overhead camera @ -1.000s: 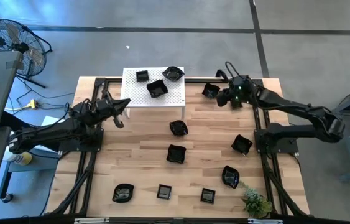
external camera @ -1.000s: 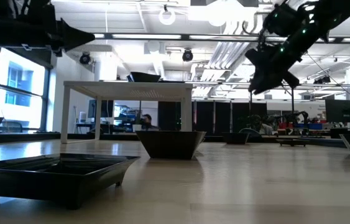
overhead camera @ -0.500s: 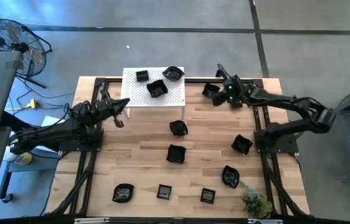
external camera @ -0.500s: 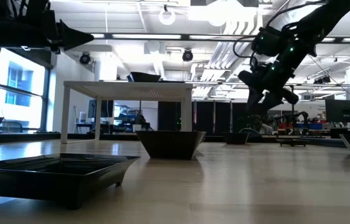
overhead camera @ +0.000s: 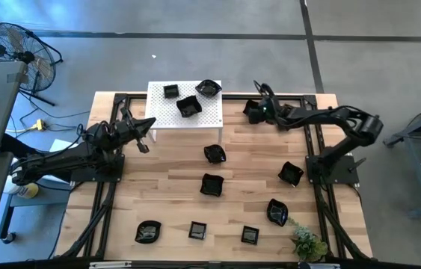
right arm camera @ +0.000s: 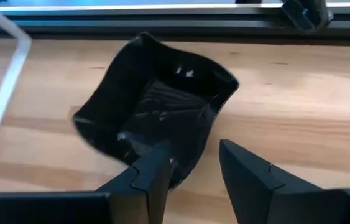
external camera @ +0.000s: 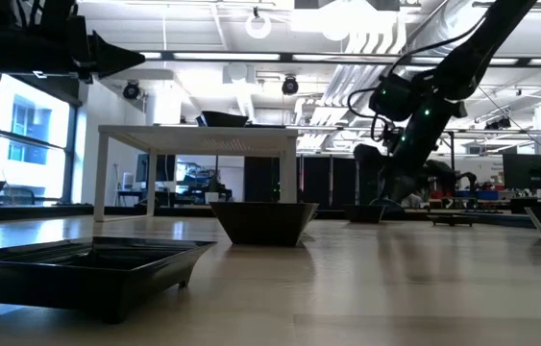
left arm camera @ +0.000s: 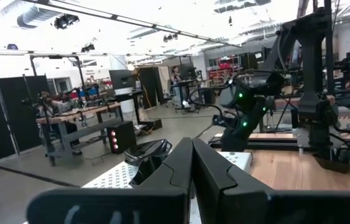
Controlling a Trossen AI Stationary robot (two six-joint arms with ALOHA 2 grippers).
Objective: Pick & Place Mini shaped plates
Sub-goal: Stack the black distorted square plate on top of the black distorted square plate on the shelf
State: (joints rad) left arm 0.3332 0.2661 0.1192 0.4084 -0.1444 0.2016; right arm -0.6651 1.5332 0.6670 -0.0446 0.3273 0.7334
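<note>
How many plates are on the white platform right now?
3, all on the white perforated platform: a small square plate at the far edge, a rounder plate at the far right corner, a larger plate mid-platform.

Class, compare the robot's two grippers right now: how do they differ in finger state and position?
The left gripper is shut, fingers pressed together; the right gripper is open. The left gripper hangs by the white platform, near no plate; the right gripper is down at a black plate on the table, one finger over its rim. Both hold nothing.

Twelve mini shaped plates [overhead camera: 211, 184], one white perforated platform [overhead camera: 162, 115], two arms, one plant [overhead camera: 308, 243].
</note>
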